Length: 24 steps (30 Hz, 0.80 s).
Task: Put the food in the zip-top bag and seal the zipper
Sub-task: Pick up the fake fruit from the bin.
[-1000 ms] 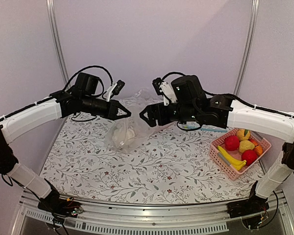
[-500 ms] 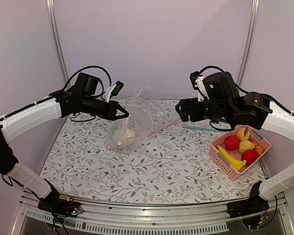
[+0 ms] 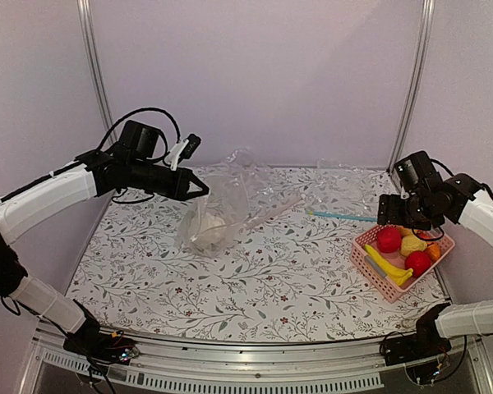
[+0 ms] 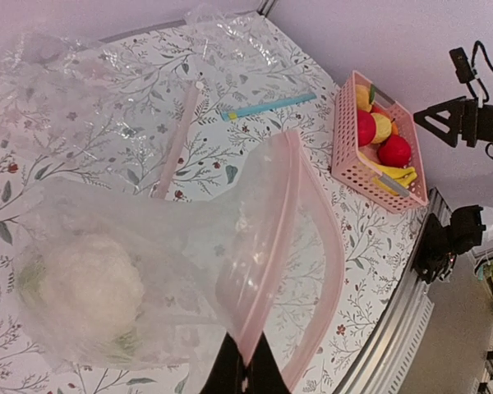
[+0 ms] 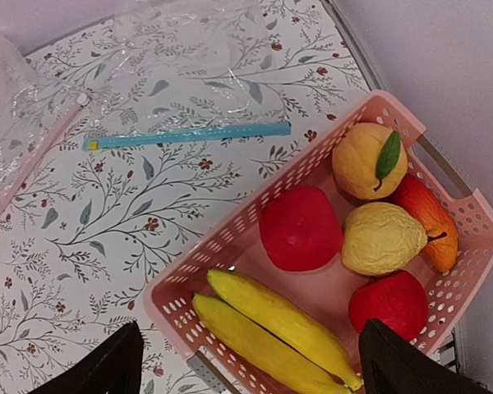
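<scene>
Right fingers (image 3: 392, 212) had swung away from the zip-top bag (image 4: 255, 222) to over the pink basket (image 5: 255, 205), spread open and empty. Left fingers (image 4: 240, 373) still pinched the bag's rim, cauliflower (image 4: 86, 287) inside. Next fruit pick likely.

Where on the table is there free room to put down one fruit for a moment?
The widest bare patch is the near half of the table, between the zip-top bag and the pink basket. The near left corner is free too. The far side is crowded: loose clear plastic and a teal strip.
</scene>
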Tool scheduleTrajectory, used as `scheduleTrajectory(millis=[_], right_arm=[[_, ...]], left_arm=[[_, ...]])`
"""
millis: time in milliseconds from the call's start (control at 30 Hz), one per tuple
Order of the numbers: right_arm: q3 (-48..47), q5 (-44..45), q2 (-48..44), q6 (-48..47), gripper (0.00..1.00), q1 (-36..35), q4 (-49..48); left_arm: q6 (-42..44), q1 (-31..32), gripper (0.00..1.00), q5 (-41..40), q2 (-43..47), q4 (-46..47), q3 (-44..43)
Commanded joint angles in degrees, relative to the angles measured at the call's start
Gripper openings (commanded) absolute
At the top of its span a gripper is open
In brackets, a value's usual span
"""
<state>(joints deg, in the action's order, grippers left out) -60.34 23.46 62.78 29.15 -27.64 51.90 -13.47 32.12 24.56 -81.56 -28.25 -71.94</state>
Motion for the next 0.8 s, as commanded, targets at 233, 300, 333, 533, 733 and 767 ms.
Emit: scheduleTrajectory(millis=[233, 300, 333, 533, 733, 767], right_arm=[[8.04, -10.94, 6.23, -6.39, 0.88, 17.86, -4.32], [8.69, -13.92, 7.70, -7.85, 0.85, 20.73, -7.25], [8.81, -15.48, 8.47, -8.78, 0.83, 21.58, -8.36], [6.80, -17.65, 13.49, -12.20, 0.80, 21.95, -11.10], [5.80, -19.07, 18.62, -14.12, 0.78, 21.92, -13.52], [5.68, -19.16, 19.38, -14.15, 0.78, 21.86, -13.60]], left_arm=[[0.69, -1.26, 0.00, -0.09, 0.51, -0.79, 1.28], [0.46, -1.27, 0.00, 0.34, 0.38, -0.59, 1.35], [0.42, -1.27, 0.00, 0.55, 0.30, -0.62, 1.36], [0.46, -1.27, 0.00, 0.32, 0.18, -0.58, 1.44], [0.27, -1.44, 0.00, 0.58, -0.16, -0.45, 1.45], [0.28, -1.49, 0.00, 0.58, -0.18, -0.45, 1.44]])
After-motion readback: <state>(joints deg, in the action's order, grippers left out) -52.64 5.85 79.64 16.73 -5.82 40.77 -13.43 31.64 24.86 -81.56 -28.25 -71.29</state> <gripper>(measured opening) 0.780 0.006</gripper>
